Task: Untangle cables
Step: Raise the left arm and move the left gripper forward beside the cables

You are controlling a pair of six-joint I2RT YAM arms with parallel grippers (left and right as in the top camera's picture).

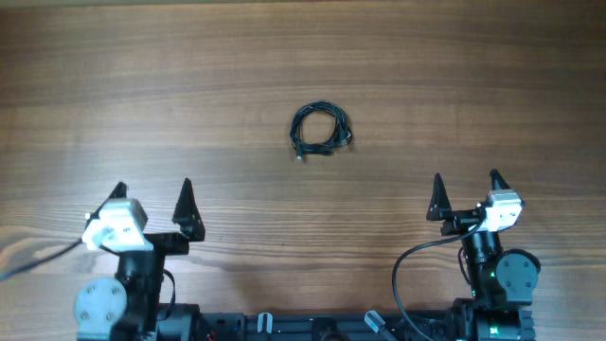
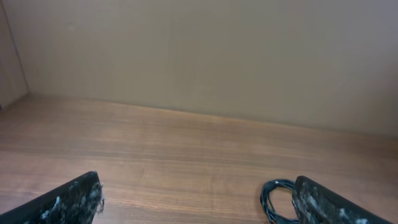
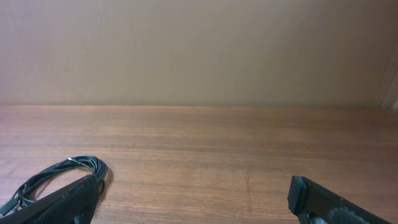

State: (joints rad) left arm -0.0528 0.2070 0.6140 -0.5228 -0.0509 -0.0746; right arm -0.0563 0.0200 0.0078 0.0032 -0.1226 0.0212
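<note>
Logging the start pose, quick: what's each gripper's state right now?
Left gripper: open, holding nothing.
Right gripper: open, holding nothing.
The coiled bundle of thin black cables lies apart on the brown wooden table.

Open bench (image 1: pixel 189 76) wood between left tool (image 1: pixel 152 189) and right tool (image 1: pixel 466 180), both at the near edge with jaws wide. Sole obstacle: a small coil of cables (image 1: pixel 320 128) mid-bench, well apart from both, approachable from every side. Wall (image 3: pixel 199 50) along the far edge.

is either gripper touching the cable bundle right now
No, the cables lie coiled on their own, with the left gripper and the right gripper both open and well clear of them.
</note>
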